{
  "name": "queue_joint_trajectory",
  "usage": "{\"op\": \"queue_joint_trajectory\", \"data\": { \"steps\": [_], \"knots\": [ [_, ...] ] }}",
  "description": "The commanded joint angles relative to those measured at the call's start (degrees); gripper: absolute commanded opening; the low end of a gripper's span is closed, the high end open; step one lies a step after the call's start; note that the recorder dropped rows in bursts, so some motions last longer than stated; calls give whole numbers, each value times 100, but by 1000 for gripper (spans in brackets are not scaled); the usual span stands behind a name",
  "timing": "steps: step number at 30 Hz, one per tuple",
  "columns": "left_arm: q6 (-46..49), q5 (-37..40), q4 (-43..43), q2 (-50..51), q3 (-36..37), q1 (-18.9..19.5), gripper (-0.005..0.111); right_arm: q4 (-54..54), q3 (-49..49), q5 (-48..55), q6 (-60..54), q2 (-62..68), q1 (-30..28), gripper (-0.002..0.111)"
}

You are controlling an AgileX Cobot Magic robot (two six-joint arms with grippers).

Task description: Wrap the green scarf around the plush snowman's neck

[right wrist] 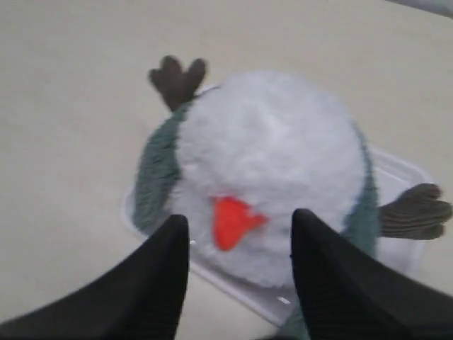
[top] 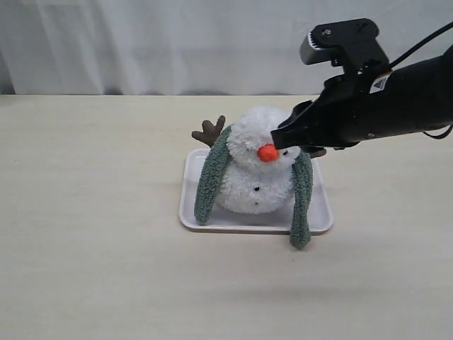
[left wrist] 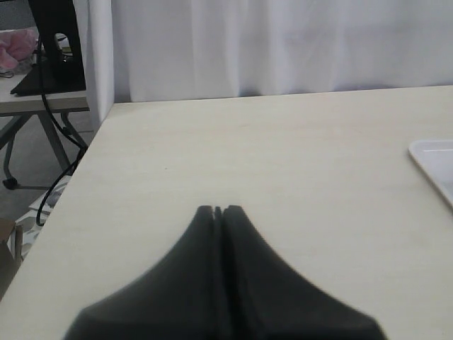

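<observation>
The plush snowman (top: pixel 256 173) sits in a white tray (top: pixel 191 205), its orange nose (top: pixel 267 152) facing the camera. Behind its head runs the green scarf (top: pixel 211 180), both ends hanging down its sides; the right end (top: pixel 302 202) drapes over the tray's front rim. The neck crease is partly covered by the scarf at the sides. My right gripper (top: pixel 279 139) hovers open just above and right of the nose, holding nothing; from its wrist the snowman (right wrist: pixel 269 170) shows between the fingers (right wrist: pixel 166 255). My left gripper (left wrist: pixel 218 210) is shut and empty over bare table, out of the exterior view.
The tray's corner (left wrist: pixel 433 163) shows at the edge of the left wrist view. A brown twig arm (top: pixel 209 132) sticks up behind the snowman's left side, and another (right wrist: pixel 417 210) on the opposite side. A white curtain hangs behind the table; its left edge (left wrist: pixel 85 152) drops off.
</observation>
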Motion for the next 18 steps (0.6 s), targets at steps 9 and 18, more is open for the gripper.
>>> {"op": "queue_joint_trajectory", "data": {
  "steps": [9, 18],
  "knots": [
    [-9, -79, -5, -3, 11, -27, 0, 247, 60, -326, 1197, 1096, 1659, 60],
    [-9, -79, -5, -3, 11, -27, 0, 736, 60, -1662, 1461, 2303, 1659, 60]
  ]
}}
